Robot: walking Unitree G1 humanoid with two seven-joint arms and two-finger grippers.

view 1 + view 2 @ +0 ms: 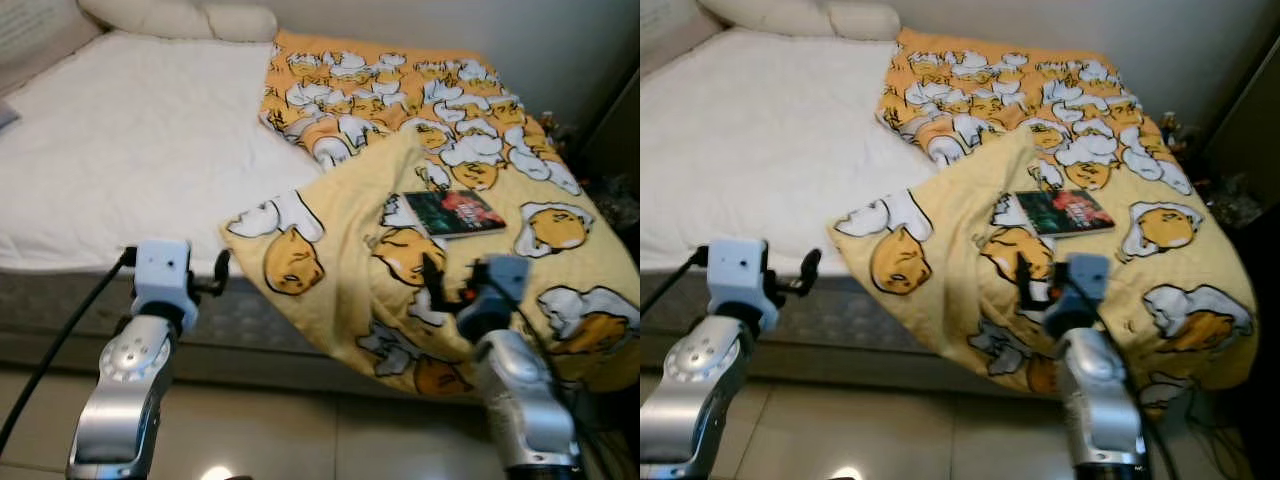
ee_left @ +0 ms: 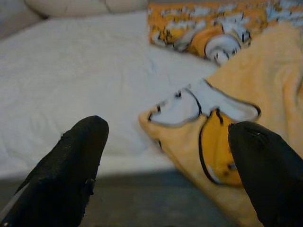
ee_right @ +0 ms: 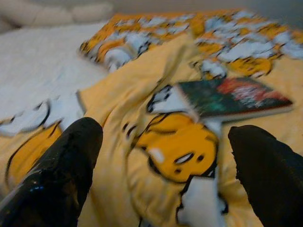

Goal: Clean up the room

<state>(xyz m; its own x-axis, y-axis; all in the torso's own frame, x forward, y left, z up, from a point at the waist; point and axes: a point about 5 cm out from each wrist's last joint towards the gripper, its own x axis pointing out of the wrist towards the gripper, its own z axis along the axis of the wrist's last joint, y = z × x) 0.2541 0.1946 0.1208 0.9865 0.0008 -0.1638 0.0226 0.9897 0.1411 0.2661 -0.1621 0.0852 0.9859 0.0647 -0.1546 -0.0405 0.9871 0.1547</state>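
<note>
One book (image 3: 234, 97) lies on one yellow cartoon blanket (image 1: 340, 250) just beyond the right gripper (image 3: 165, 179), jaws apart like the left gripper's (image 2: 165, 170), before two pillows (image 1: 180, 17).

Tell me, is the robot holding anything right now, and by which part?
Nothing is held. Both the left gripper and right gripper are open, short of the blanket and book.

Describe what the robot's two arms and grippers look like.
Both arms are silver metal with rounded joints. Each wrist carries a pale blue-white boxy block, ending in two long black fingers. The left gripper has a black cable trailing from its wrist; the right gripper shows a small red-orange spot beside its block.
</note>
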